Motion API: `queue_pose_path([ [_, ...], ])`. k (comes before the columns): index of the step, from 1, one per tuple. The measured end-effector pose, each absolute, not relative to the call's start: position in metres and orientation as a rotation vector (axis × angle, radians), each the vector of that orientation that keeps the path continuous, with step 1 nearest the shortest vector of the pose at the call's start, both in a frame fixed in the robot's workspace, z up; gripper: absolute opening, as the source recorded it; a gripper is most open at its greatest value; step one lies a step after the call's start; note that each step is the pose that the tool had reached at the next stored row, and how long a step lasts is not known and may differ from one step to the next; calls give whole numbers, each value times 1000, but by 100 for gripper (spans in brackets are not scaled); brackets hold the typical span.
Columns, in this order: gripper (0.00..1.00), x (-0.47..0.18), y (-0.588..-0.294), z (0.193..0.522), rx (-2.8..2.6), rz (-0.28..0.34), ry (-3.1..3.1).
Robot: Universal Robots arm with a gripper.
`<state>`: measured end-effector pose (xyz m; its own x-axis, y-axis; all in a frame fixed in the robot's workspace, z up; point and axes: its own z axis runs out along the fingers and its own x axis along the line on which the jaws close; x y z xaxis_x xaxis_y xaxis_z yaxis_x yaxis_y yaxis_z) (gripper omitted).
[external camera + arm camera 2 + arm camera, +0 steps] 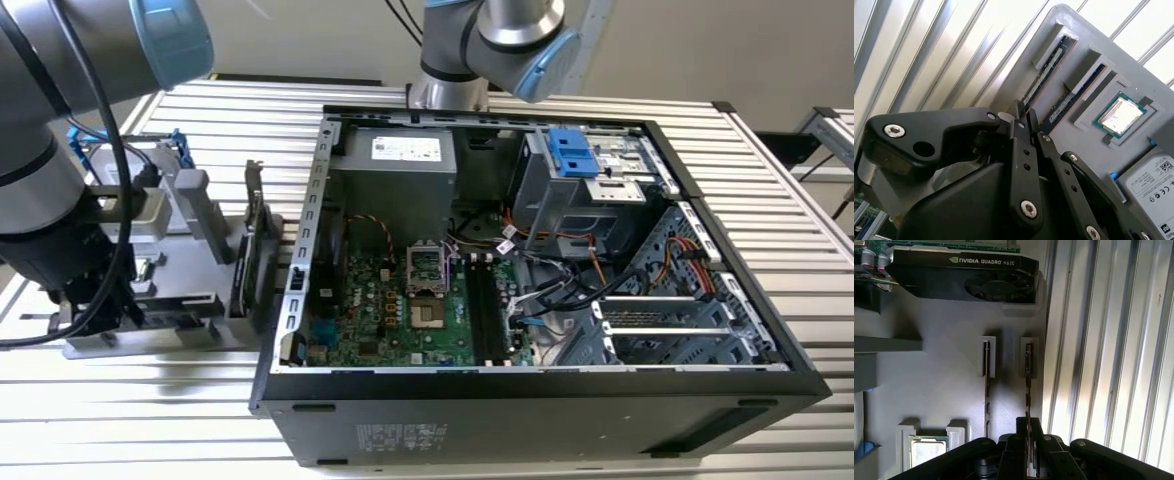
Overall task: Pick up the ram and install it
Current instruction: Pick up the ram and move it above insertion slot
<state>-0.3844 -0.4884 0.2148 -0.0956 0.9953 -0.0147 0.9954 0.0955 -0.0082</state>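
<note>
The gripper [1028, 421] stands over the gray parts holder [929, 390], which in the exterior view sits on the slatted table at the exterior view's left of the open computer case [534, 400]. Its jaws are drawn together on the ram [1028, 375], one pad against each flat face. The stick stands on edge in the holder's outer slot, just beside the holder's edge. A second memory stick [986, 390] stands in the parallel slot close by. The processor chip [928, 450] lies farther in, and a graphics card [964, 277] sits at the holder's far end.

The step in hand appears to be the pick-up, with the ram gripped but not yet raised. Doing it well likely means holding the board by its flat faces and near its middle, so that it does not pivot. It should probably be drawn straight out along the slot walls, since any tilt could bind the thin board against the printed guides. The neighbouring stick is close enough that sideways drift risks a knock.
</note>
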Motion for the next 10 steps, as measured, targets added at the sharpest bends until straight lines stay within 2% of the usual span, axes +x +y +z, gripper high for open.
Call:
queue_pose_path([
  [10, 0, -384, -488, 222, 2109, -25, 2321],
])
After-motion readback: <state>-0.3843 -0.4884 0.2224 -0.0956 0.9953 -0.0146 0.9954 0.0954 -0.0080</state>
